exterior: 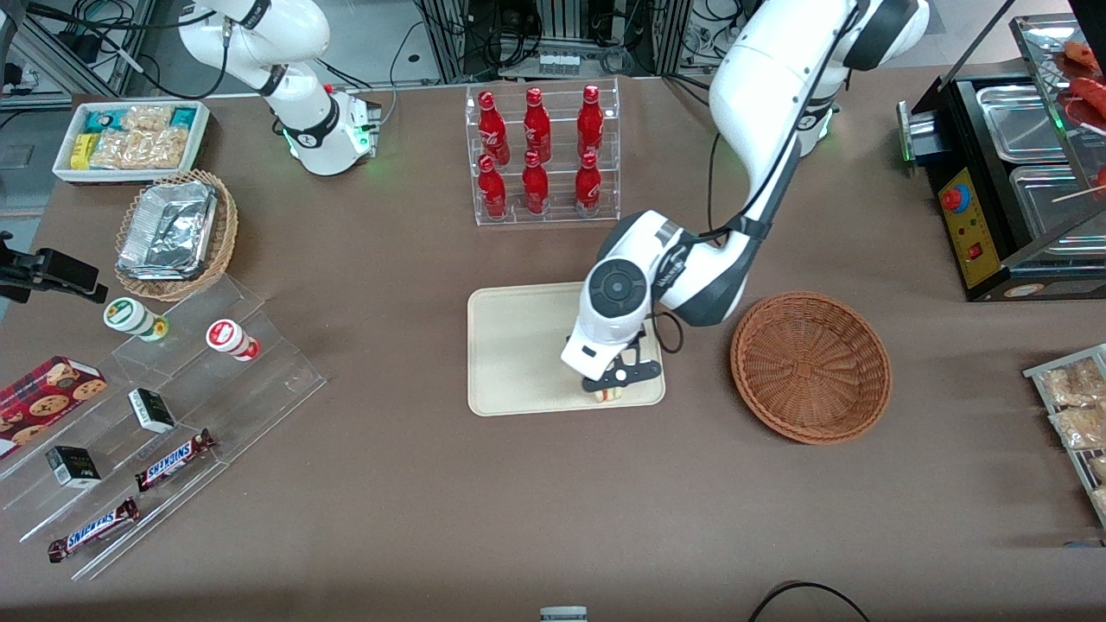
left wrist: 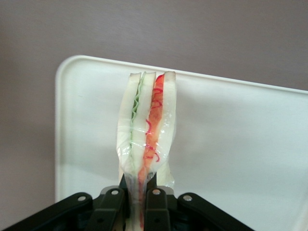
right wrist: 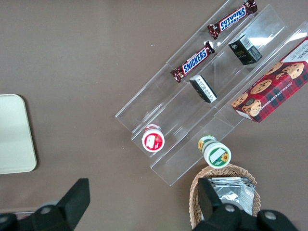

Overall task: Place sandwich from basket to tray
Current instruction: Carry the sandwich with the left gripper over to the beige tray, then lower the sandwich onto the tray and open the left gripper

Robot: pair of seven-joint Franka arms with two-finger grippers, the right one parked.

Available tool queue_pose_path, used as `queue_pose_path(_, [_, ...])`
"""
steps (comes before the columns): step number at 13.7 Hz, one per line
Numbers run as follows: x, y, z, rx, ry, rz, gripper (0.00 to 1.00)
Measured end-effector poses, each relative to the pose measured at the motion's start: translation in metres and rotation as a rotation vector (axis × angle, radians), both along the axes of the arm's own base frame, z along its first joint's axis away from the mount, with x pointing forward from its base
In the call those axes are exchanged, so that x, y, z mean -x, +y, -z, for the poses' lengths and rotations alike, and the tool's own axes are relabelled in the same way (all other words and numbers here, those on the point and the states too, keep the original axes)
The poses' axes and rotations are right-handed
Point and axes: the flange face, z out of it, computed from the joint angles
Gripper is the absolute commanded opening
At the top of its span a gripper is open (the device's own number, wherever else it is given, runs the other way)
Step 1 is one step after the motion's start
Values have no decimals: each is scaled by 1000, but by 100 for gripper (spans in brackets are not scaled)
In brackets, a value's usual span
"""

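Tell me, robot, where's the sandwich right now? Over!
Gripper shut on the sandwich, over the tray. Basket beside the tray, nothing in it. Nothing in the way.

Bright, even overhead light covers the brown table (exterior: 415, 484), with only soft, short shadows. The crumpled silver foil container (exterior: 167, 231) glints. In the wrist view the black claw (left wrist: 139, 192) is sharp, and the flat cream-beige plastic tray (left wrist: 240, 144) looks washed-out white.

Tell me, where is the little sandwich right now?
The clear-wrapped triangular sandwich is pinched in the left arm's gripper, jaws shut on it, over the flat cream plastic tray, at the edge nearest the reddish-brown wicker basket.
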Motion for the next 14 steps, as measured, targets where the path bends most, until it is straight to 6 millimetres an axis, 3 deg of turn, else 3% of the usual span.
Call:
queue_pose_path(4, [11,-29,11,0,-2,-7,0])
queue_pose_path(11, [23,-43,23,13,34,-21,0])
queue_pose_path(12, [23,-44,27,18,43,-28,29])
queue_pose_path(13, [22,-46,29,21,46,-32,99])
queue_pose_path(14, [21,-47,32,23,45,-34,100])
